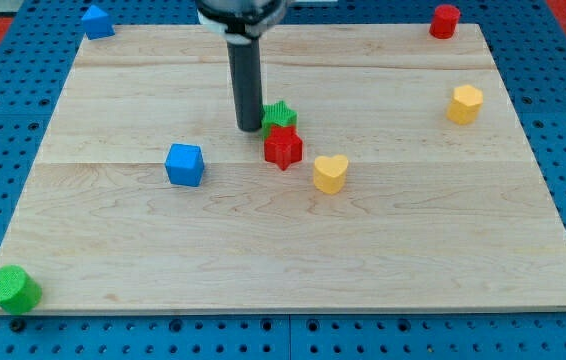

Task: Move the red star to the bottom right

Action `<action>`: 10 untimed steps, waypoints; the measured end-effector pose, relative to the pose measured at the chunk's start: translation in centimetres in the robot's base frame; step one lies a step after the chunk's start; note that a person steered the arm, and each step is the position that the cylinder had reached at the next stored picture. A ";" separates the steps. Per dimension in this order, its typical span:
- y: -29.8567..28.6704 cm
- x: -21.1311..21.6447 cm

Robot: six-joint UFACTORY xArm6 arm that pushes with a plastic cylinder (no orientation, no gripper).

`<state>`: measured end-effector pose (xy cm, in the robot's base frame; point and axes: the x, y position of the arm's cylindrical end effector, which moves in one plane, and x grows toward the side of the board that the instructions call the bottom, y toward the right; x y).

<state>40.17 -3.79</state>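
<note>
The red star (pixel 283 148) lies near the middle of the wooden board (pixel 413 240). A green star (pixel 280 115) touches it from the view's top. A yellow heart (pixel 330 172) sits just to its lower right. My tip (pixel 250 127) rests on the board just left of the green star and up-left of the red star, a small gap from the red star.
A blue cube (pixel 185 164) lies left of centre. A blue block (pixel 97 21) is at the top left corner, a red cylinder (pixel 445 21) at the top right, a yellow hexagon block (pixel 465 103) at the right, a green cylinder (pixel 12 289) at the bottom left corner.
</note>
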 end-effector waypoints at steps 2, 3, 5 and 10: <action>7.8 4.7; 10.1 1.9; 14.7 3.7; 26.4 4.8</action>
<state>44.94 22.66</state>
